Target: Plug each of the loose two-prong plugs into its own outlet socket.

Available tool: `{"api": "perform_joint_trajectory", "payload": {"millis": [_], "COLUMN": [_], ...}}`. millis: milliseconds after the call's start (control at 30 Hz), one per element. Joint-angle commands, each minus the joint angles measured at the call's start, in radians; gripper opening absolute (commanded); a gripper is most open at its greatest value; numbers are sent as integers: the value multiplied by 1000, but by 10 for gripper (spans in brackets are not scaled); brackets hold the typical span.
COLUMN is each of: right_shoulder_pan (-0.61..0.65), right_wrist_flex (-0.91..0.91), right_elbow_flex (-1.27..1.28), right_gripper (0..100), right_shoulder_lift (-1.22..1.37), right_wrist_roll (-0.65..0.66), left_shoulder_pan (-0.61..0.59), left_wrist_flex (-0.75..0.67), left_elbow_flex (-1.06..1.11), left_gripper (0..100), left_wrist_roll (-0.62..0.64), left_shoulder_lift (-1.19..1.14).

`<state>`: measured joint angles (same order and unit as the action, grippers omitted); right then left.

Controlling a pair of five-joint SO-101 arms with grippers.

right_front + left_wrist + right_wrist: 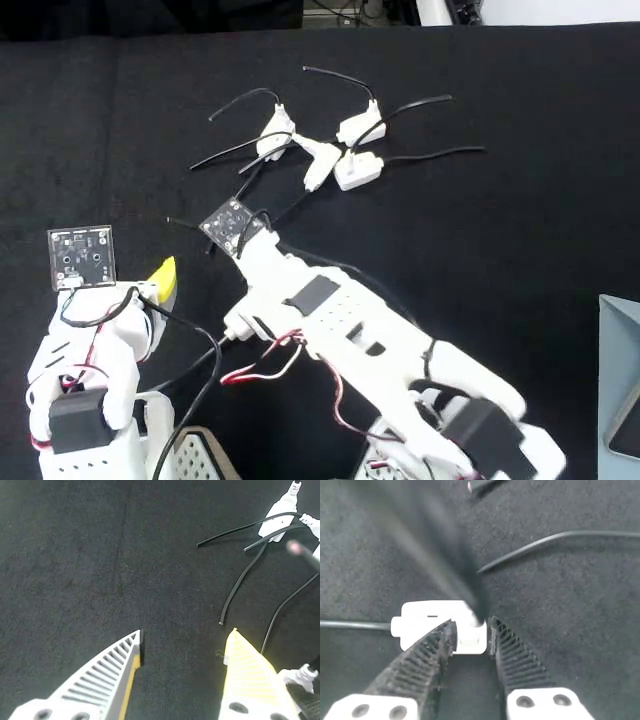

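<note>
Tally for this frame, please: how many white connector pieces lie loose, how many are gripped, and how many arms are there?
Loose white plastic connector pieces with black cables: 5
White plastic connector piece gripped in the right claw: 1
White robot arms: 2
Total: 8

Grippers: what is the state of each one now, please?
Left gripper: open, holding nothing.
Right gripper: closed on a white plug.
</note>
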<state>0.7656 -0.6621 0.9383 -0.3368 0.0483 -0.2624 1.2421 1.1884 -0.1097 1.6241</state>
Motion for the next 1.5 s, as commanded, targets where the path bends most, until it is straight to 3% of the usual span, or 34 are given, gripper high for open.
{"api": "perform_joint_trajectory", "payload": {"millis": [0, 167, 300, 633, 833, 1133, 1233, 1367, 1467], "right_shoulder_pan": [8, 8, 3, 2, 2, 2, 6, 8, 8], "right_wrist_flex": [12, 164, 178, 140, 310, 319, 269, 86, -43], "right_elbow_flex": [-15, 84, 104, 140, 268, 260, 199, 73, -21], "right_gripper": [103, 100, 9, 11, 11, 12, 33, 152, 177], "right_shoulder_lift": [-107, -125, -125, -117, -117, -125, -125, -125, -125], "right_wrist_roll": [-9, -8, -3, 2, 71, 63, 61, 43, -12], "left_shoulder_pan": [-8, -8, -8, -8, -8, -8, -8, -1, -1], "left_wrist_flex": [-20, -20, -20, -18, -18, -18, -18, -18, -17], "left_elbow_flex": [-4, -4, -4, -2, -2, -2, -2, -8, -28], "left_gripper": [274, 274, 274, 274, 274, 274, 275, 279, 280], "left_wrist_roll": [3, 3, 3, 3, 3, 3, 3, 3, -31], "left_shoulder_lift": [5, 5, 5, 5, 5, 5, 5, 5, 5]}}
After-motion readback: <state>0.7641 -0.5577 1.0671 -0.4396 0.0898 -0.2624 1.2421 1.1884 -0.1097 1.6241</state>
